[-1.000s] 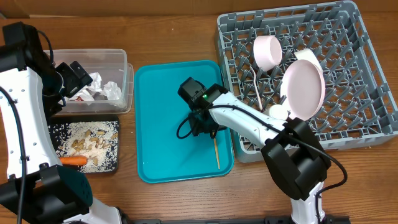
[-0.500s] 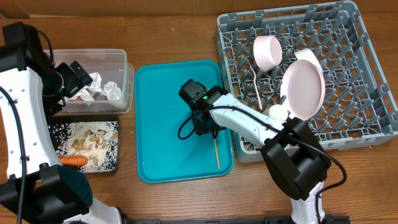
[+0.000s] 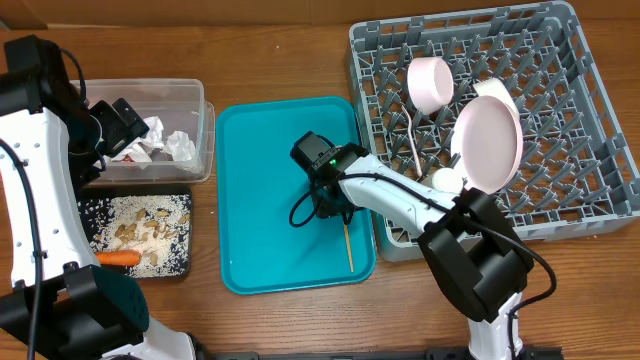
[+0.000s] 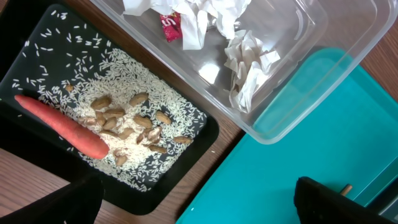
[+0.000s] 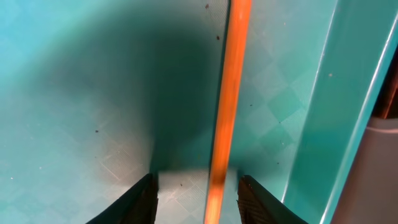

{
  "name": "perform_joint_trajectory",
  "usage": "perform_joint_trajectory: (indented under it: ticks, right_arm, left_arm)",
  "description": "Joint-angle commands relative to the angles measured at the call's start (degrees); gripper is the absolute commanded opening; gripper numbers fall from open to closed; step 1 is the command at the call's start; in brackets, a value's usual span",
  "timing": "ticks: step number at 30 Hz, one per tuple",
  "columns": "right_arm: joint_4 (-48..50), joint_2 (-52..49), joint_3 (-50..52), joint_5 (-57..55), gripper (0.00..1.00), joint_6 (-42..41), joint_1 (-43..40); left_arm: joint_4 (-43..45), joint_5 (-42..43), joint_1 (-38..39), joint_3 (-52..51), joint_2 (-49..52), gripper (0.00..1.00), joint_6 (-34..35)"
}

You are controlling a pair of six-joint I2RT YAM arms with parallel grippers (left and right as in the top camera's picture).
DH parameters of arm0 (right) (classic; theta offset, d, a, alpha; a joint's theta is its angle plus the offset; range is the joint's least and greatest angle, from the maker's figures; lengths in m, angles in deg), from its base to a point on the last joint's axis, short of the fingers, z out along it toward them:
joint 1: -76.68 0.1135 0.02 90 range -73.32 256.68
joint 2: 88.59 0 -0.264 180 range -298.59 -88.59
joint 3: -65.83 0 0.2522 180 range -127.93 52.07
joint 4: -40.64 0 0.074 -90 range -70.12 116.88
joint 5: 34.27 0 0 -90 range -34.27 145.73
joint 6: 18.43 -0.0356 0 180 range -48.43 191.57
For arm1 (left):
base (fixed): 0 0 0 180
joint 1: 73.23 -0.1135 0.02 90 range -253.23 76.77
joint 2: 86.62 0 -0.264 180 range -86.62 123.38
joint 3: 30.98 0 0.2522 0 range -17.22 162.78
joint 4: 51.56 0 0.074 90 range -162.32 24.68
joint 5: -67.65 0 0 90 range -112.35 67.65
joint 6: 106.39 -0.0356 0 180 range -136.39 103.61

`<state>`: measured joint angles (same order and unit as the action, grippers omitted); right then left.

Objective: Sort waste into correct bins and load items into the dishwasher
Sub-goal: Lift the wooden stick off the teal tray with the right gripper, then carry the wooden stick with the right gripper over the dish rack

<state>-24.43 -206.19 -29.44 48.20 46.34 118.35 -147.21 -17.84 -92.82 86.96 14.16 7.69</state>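
A thin wooden stick lies on the teal tray, near its right side. My right gripper is low over the stick's far end. In the right wrist view the stick runs between the two fingers, with a gap on each side, so the gripper is open around it. My left gripper hangs wide open above the clear tub and holds nothing. A plate, a bowl and a fork stand in the grey rack.
The tub holds crumpled napkins and a red wrapper. The black tray in front of it carries grain and nut scraps and a carrot. A small white cup sits by the rack's near edge.
The right gripper has crept a little along the tray toward the stick and its jaws have narrowed around it. The left arm has not moved.
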Motion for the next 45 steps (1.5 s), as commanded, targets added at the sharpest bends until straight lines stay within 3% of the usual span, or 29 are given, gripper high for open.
perform_joint_trajectory:
  ticks: [1,3,9,20,28,38,45]
  right_arm:
    - [0.26,1.75,0.68,-0.42,0.44,-0.22,-0.2]
    - [0.24,1.75,0.68,-0.42,0.43,-0.22,-0.2]
    - [0.26,1.75,0.68,-0.52,0.2,-0.24,-0.2]
    - [0.26,1.75,0.68,-0.55,0.04,-0.24,-0.2]
    - [-0.55,1.88,-1.25,0.85,0.04,-0.22,-0.17]
    - [-5.88,2.67,-12.17,1.66,0.04,0.26,-0.17]
    - [-10.8,7.67,-20.57,3.32,0.04,7.28,-1.33]
  left_arm:
    - [-0.13,0.61,0.22,-0.31,-0.15,1.0,0.81]
    - [-0.13,0.61,0.22,-0.28,-0.15,1.0,0.81]
    - [-0.11,0.59,0.22,-0.28,-0.15,1.0,0.81]
    - [-0.13,0.61,0.24,-0.31,-0.15,1.0,0.81]
    - [-0.13,0.59,0.24,-0.31,-0.15,1.0,0.81]
    - [-0.13,0.61,0.24,-0.31,-0.15,1.0,0.81]
    - [-0.13,0.61,0.22,-0.31,-0.15,1.0,0.81]
